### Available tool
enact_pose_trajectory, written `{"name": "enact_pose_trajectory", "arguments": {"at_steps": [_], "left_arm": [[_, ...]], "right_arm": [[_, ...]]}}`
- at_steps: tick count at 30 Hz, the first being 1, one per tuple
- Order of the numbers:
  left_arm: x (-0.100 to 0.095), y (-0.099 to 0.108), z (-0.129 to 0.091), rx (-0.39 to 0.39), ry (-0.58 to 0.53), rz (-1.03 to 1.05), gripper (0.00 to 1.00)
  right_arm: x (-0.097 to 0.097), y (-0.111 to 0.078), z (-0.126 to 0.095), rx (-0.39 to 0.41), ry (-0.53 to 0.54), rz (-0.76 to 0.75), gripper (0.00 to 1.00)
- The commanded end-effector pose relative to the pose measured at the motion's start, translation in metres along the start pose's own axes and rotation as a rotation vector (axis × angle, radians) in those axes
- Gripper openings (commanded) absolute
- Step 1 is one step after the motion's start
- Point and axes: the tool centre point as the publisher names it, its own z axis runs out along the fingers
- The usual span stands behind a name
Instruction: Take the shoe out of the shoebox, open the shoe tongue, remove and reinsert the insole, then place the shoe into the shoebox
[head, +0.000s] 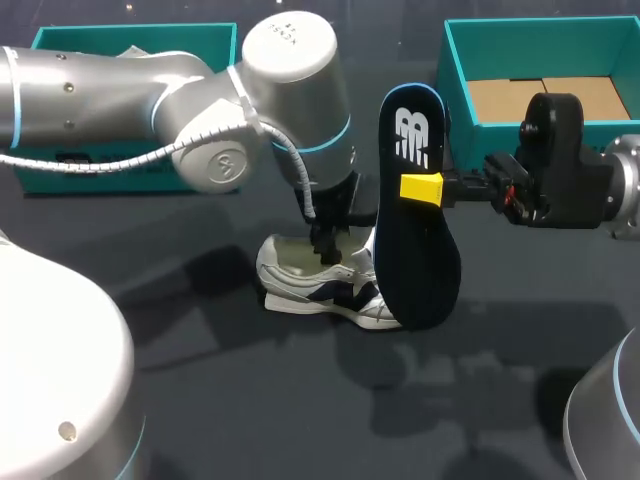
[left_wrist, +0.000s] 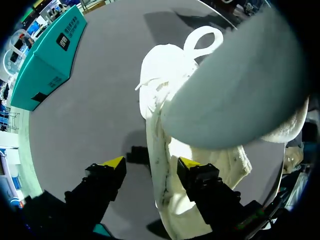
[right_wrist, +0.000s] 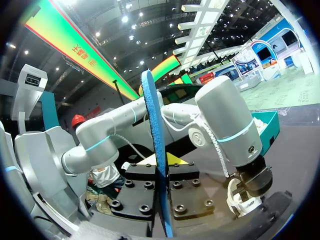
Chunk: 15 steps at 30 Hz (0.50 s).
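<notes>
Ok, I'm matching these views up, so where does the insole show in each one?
Head view: insole upright at centre, in the right gripper.
Left wrist view: probably the blurred grey shape over the shoe.
Right wrist view: insole edge-on between its gripper's fingers.
Shared landmark: the shoe.

Exhibition hall — hanging banners (right_wrist: 80, 50), booths (right_wrist: 270, 50)

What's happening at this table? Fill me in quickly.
The right hand pinches the dark insole, holding it upright above the table. The left hand is down at the white shoe, open, one finger inside it and one outside. The shoe is out of the shoebox.
</notes>
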Motion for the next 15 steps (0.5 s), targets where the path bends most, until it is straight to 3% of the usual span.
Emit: {"name": "enact_pose_trajectory", "arguments": {"at_steps": [1,4,5,15], "left_arm": [[0.002,0.003,0.004,0.004,0.01,0.004,0.35],[0.004,0.004,0.005,0.005,0.024,0.013,0.16],[0.004,0.004,0.006,0.008,0.028,0.015,0.02],[0.009,0.002,-0.01,0.031,0.059,0.098,0.0]], "right_arm": [[-0.001,0.0,0.002,0.0,-0.001,0.001,0.0],[-0.001,0.0,0.002,0.0,-0.001,0.001,0.0],[-0.001,0.0,0.002,0.0,-0.001,0.001,0.0],[-0.001,0.0,0.002,0.0,-0.001,0.001,0.0]]}}
